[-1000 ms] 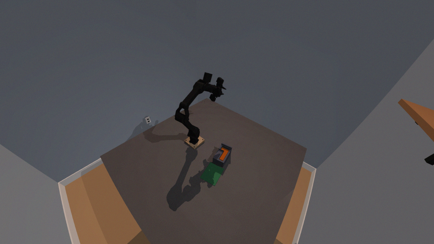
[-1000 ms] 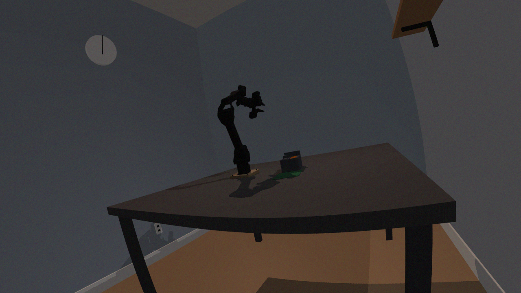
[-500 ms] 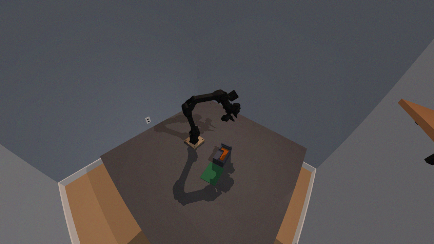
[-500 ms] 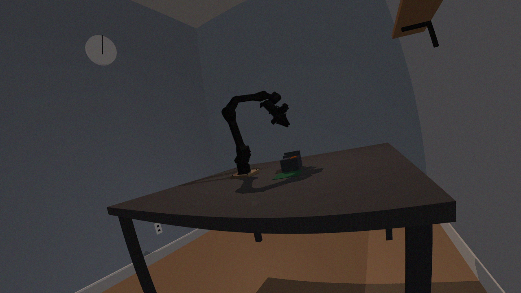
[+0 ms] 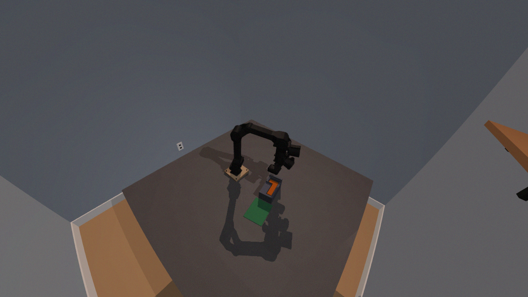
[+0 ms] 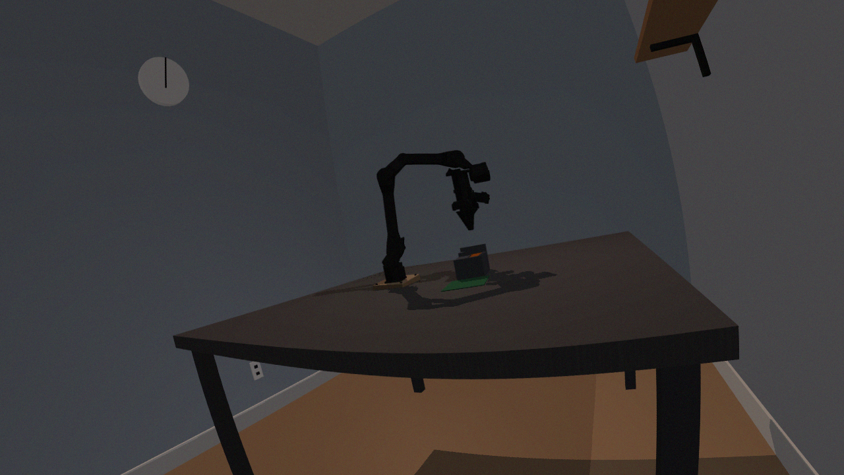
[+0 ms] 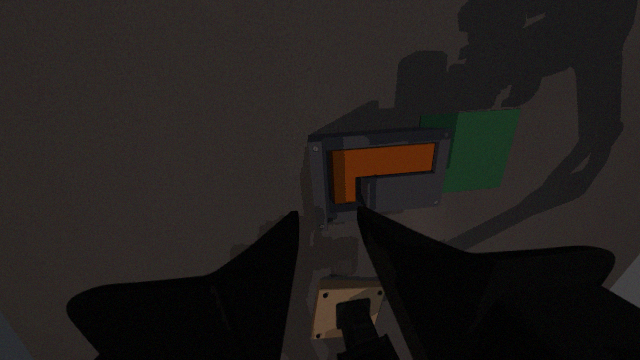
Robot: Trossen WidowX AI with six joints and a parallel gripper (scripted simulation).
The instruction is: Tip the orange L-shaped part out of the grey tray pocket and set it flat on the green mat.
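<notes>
The orange part (image 5: 272,188) (image 6: 475,254) (image 7: 390,158) lies in the pocket of the grey tray (image 5: 265,193) (image 6: 470,270) (image 7: 407,192). Its L-shaped end is at the left in the wrist view, and its straight end points toward the green mat (image 5: 257,214) (image 6: 463,285) (image 7: 485,150). No end looks raised. My gripper (image 5: 274,170) (image 6: 470,227) (image 7: 328,215) points down above the tray, well clear of it. It is partly open and empty, with a gap between the fingertips. In the wrist view the fingertips show just below the L-shaped end. The pocket floor is hidden under the part.
The tray stands on the dark table (image 5: 313,221) (image 6: 531,318), with raised walls near the L-shaped end. The mat lies against the tray's opposite end. The arm's wooden base plate (image 5: 241,175) (image 6: 411,280) (image 7: 325,315) is to one side. The arm's shadow falls across the table.
</notes>
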